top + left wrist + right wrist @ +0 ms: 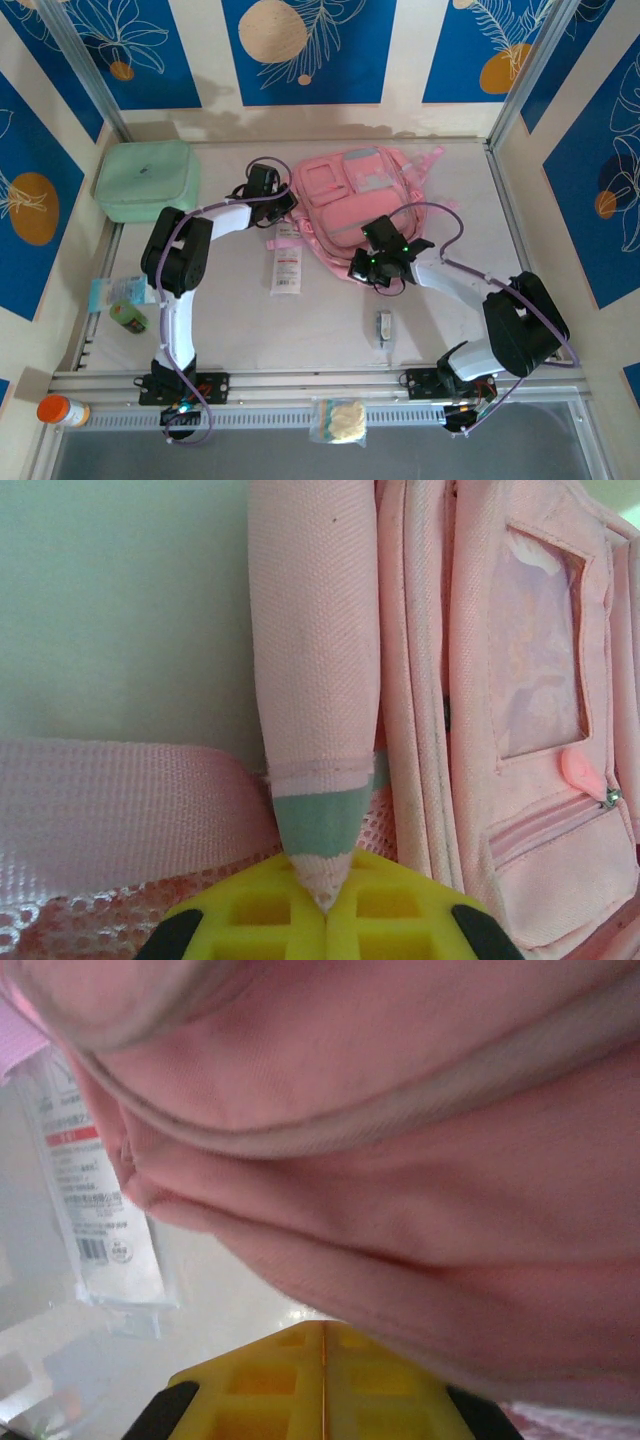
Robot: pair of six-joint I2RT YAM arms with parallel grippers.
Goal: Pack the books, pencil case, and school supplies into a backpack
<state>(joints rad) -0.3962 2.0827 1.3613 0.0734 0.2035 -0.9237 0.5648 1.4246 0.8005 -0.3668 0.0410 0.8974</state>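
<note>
Your left pincer [325, 905] clamps a strap [315, 660] of the backpack [470, 630]; the right pincer [322, 1345], clenched at its hem, likely steadies it.

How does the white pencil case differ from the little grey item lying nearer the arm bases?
The pencil case is long and white with red print; the grey item is tiny with dark marks. The pencil case lies close beside the backpack; the grey item lies alone, well apart from it. Both rest flat on the table.

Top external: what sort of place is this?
Likely a staged robot cell: table walled by blue leaf-print panels, aluminium rail along the near edge, left arm and right arm bolted there.
</note>
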